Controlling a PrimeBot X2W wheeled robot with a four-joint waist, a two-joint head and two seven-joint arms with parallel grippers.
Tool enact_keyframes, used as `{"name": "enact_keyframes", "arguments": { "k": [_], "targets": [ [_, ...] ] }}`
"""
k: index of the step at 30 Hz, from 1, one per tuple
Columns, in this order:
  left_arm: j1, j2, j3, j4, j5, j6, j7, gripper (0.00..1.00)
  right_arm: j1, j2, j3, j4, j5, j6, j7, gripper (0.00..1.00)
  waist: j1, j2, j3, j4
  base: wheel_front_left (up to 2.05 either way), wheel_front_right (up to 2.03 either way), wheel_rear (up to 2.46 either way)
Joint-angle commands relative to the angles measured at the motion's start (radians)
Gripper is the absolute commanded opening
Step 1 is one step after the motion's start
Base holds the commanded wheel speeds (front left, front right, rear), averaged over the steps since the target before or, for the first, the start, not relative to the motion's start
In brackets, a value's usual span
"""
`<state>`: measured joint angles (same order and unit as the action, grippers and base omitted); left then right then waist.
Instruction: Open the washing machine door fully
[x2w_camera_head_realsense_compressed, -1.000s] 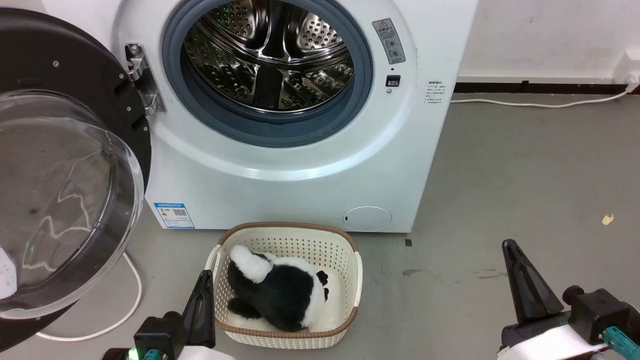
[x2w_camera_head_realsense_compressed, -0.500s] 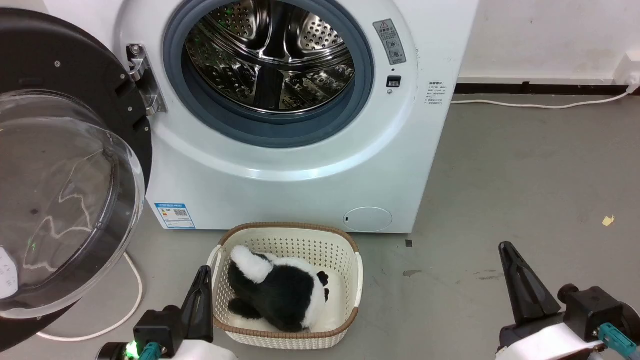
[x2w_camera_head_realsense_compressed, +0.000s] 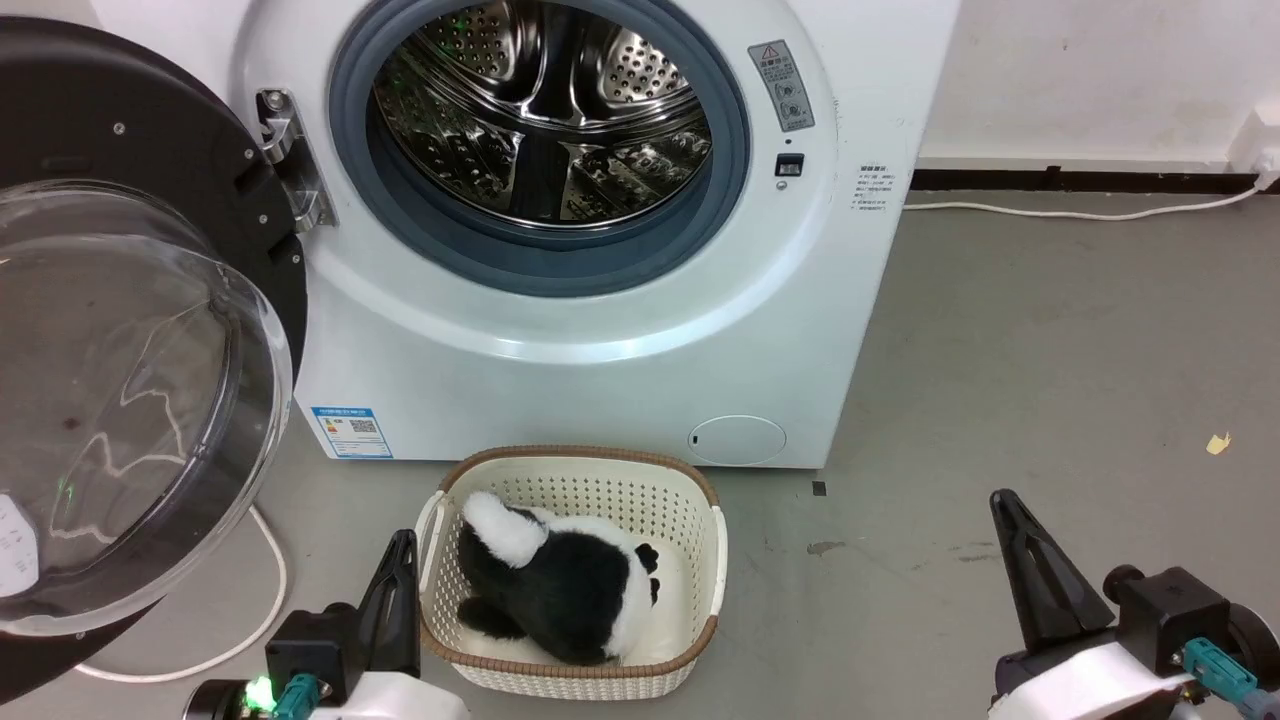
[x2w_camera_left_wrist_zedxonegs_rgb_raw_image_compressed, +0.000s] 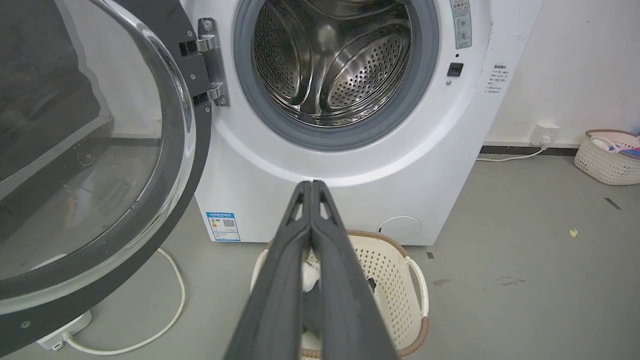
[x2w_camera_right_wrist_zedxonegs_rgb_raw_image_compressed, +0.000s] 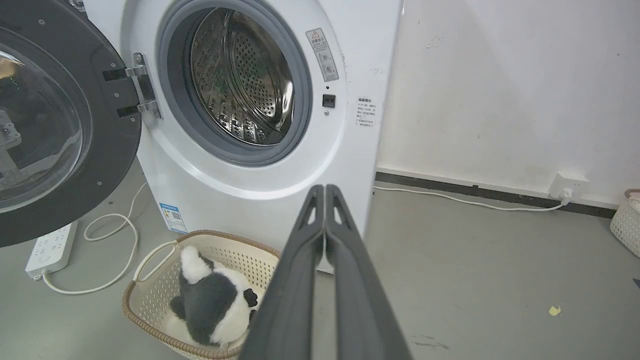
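The washing machine door (x2w_camera_head_realsense_compressed: 120, 150) is swung wide to the left on its hinge (x2w_camera_head_realsense_compressed: 292, 160), its black rim and clear glass bowl (x2w_camera_head_realsense_compressed: 120, 400) facing me; it also shows in the left wrist view (x2w_camera_left_wrist_zedxonegs_rgb_raw_image_compressed: 100, 150) and the right wrist view (x2w_camera_right_wrist_zedxonegs_rgb_raw_image_compressed: 55, 125). The grey-ringed steel drum mouth (x2w_camera_head_realsense_compressed: 540, 130) stands uncovered. My left gripper (x2w_camera_head_realsense_compressed: 402, 548) is shut and empty at the lower left, beside the basket, well clear of the door. At the lower right my right gripper (x2w_camera_head_realsense_compressed: 1002, 505) is shut and empty above bare floor. Both pairs of fingers (x2w_camera_left_wrist_zedxonegs_rgb_raw_image_compressed: 311, 187) (x2w_camera_right_wrist_zedxonegs_rgb_raw_image_compressed: 325, 192) are pressed together.
A cream basket (x2w_camera_head_realsense_compressed: 700, 560) holding a black-and-white plush toy (x2w_camera_head_realsense_compressed: 560, 585) sits on the floor before the machine. A white cable (x2w_camera_head_realsense_compressed: 262, 610) and power strip (x2w_camera_right_wrist_zedxonegs_rgb_raw_image_compressed: 50, 250) lie under the door. Another basket (x2w_camera_left_wrist_zedxonegs_rgb_raw_image_compressed: 607, 157) stands by the right wall. Bare grey floor lies to the right.
Both grippers have barely moved in the head view. The whole picture has shifted a little, so the camera moved. The door has not moved.
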<state>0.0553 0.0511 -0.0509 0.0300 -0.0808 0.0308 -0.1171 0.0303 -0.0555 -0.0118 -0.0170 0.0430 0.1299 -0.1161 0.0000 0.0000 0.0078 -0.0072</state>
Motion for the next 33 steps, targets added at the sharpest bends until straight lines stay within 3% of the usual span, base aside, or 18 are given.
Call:
{"name": "enact_keyframes", "arguments": {
  "k": [1, 33],
  "targets": [
    [-0.021, 0.0, 0.005, -0.005, 0.009, -0.005, 0.007, 0.0, -0.014, 0.003, 0.003, 0.001, -0.008, 0.0, 0.005, 0.0, 0.0, 0.0, 0.0, 0.0, 0.0, 0.0, 0.0],
    [-0.043, 0.0, 0.035, -0.021, 0.055, -0.022, 0.078, 0.0, -0.025, 0.004, 0.009, 0.011, -0.031, 0.001, 0.077, 0.0, 0.0, 0.0, -0.005, 0.005, 0.0, 0.0, 0.0]
  ]
}}
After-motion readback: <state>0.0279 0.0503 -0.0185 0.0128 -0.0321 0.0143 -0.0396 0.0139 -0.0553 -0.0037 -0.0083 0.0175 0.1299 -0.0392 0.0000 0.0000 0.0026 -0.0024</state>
